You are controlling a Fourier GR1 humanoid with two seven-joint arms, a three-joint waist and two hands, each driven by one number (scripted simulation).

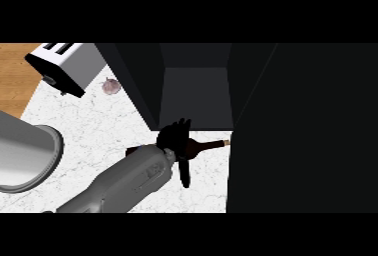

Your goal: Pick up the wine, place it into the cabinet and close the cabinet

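Left hand (174, 139) sits just in front of the open dark cabinet (196, 95), open over the wine (201, 147), which lies sideways over the white speckled worktop (111, 120). Toaster (65, 65) and grey pot (26, 155) are left of the cabinet, wood floor (15, 75) further left.

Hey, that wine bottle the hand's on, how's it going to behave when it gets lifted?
The wine bottle looks like rigid dark glass, so it's probably stiff, smooth and breakable. It lies sideways under the left hand, in front of the cabinet. Being round-bodied, it would likely roll if set down like that.
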